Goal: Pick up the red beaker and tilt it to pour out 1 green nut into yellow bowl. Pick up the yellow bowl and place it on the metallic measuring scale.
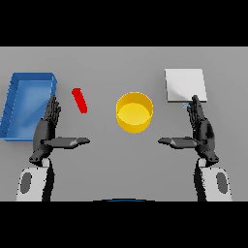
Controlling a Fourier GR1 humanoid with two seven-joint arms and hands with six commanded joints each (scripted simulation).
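Observation:
A slim red beaker (pixel 79 100) stands upright on the grey table, left of centre. The yellow bowl (pixel 134 113) stands in the middle of the table, its inside showing only yellow. At the back right lies the flat pale metallic scale (pixel 185 85). My left hand (pixel 47 128) is open, fingers straight and thumb pointing inward, just left of and nearer than the beaker, not touching it. Mirroring it, my right hand (pixel 201 128) is open, right of the bowl, its fingertips near the scale's front edge. No green nut is visible.
A blue open tray (pixel 15 101) sits at the far left, right beside my left hand. A small blue mark (pixel 185 104) shows at the scale's front edge.

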